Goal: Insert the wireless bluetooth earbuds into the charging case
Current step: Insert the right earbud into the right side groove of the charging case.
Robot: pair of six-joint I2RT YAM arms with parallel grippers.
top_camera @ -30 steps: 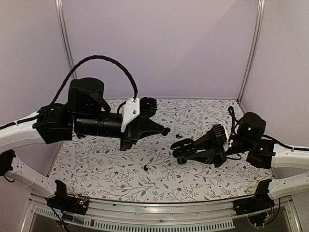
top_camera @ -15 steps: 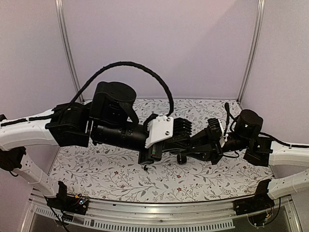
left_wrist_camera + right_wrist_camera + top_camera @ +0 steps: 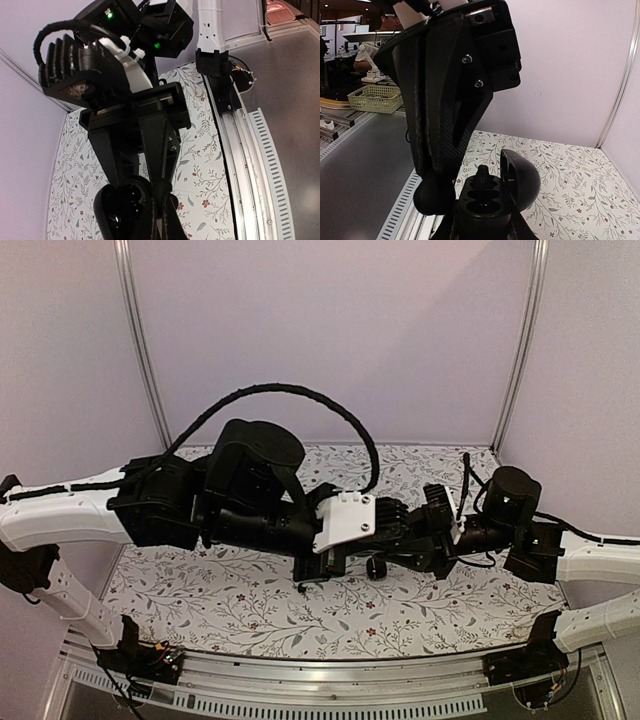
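My right gripper [image 3: 482, 227] is shut on the black charging case [image 3: 485, 207], which it holds upright above the table. The case's lid [image 3: 520, 182] stands open. One earbud [image 3: 483, 175] sticks up from the case's far slot, and the two nearer slots look empty. My left gripper [image 3: 427, 170] hangs just left of the case with its fingers [image 3: 172, 220] pressed together. A rounded black earbud [image 3: 432, 200] sits at their tips, beside the case's rim. In the left wrist view the open case [image 3: 122, 205] lies just left of those tips. Another earbud [image 3: 300, 587] lies loose on the table.
The table [image 3: 200, 590] has a floral cover, with a metal rail [image 3: 330, 680] along its near edge. Both arms meet over the middle of the table. Purple walls close in the back and sides.
My left arm has swung right and forward, bringing its shut fingers up against the case. The right gripper has shifted the case slightly towards the left arm.
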